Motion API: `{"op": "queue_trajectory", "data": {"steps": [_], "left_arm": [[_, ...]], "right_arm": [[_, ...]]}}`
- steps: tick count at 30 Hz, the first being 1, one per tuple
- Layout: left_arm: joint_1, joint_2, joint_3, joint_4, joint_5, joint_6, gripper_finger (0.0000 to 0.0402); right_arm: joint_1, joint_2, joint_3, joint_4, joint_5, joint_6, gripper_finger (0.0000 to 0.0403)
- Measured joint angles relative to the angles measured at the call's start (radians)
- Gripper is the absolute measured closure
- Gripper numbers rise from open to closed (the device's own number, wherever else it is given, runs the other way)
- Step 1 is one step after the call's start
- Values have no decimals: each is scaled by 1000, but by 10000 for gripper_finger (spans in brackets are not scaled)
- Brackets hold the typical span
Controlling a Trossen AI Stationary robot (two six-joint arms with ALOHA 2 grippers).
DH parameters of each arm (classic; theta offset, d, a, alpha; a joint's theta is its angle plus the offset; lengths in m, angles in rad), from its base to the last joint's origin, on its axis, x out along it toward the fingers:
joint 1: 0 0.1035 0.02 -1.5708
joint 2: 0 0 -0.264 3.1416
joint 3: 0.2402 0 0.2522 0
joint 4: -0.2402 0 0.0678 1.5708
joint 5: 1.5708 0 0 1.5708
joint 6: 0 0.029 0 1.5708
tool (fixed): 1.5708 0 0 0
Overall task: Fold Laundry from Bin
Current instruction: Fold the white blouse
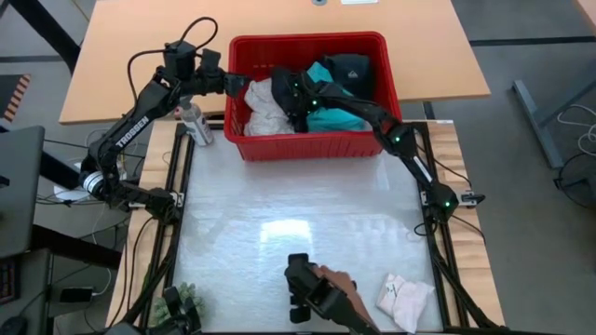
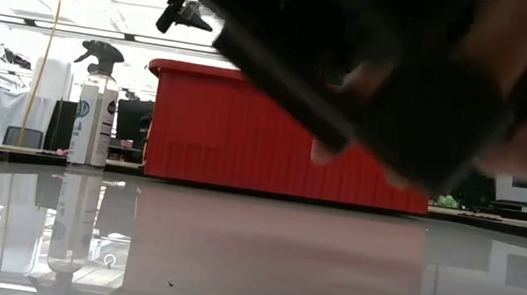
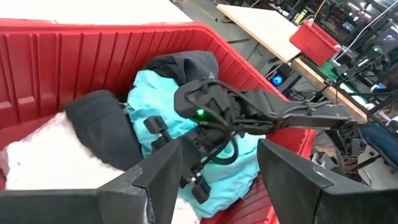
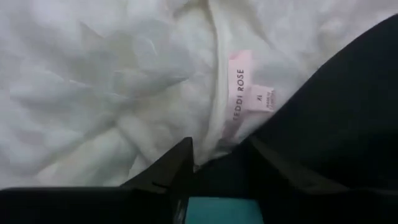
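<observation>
The red bin point(image 1: 307, 39) stands at the table's far edge with the laundry inside: a white lacy top point(image 1: 265, 107) at its left, a turquoise shirt point(image 1: 331, 119) and black clothing point(image 1: 349, 67). My right gripper point(image 4: 217, 149) reaches down into the bin, open. Its fingertips are where the white top point(image 4: 124, 81), with its pink label point(image 4: 239, 87), meets a black garment point(image 4: 336, 106). My left gripper point(image 3: 221, 155) hovers open over the bin's left rim point(image 1: 237, 86), holding nothing. A small pale piece point(image 1: 405, 300) lies on the table near the front right. My right gripper comes at the laundry slanting down from the right, its fingertips point(image 4: 186, 149) close against the white top's neckline beside the black garment. Whether they touch the cloth, I cannot tell. Nothing is pinched between them.
A spray bottle point(image 1: 196, 123) stands left of the bin. A person's hand holding a dark device point(image 1: 321, 288) reaches in at the table's near edge and blocks much of the low view point(image 2: 431, 98). The glossy table point(image 1: 298, 205) lies between the bin and the hand.
</observation>
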Motion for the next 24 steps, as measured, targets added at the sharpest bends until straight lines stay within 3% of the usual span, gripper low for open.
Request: {"op": "queue_trajectory", "data": {"steps": [4, 7, 13, 18, 24], "left_arm": [[0, 0, 0, -10, -8, 0, 203], [0, 0, 0, -11, -11, 0, 203], [0, 0, 0, -11, -32, 0, 203], [0, 0, 0, -10, -70, 5, 203], [0, 0, 0, 21, -76, 24, 203]], "right_arm": [[18, 16, 0, 44, 44, -5, 204], [34, 20, 0, 75, 107, -47, 221], [51, 17, 1, 103, 155, -61, 370], [42, -28, 1, 89, 164, -35, 372], [8, -211, 3, 87, 167, -41, 372]]}}
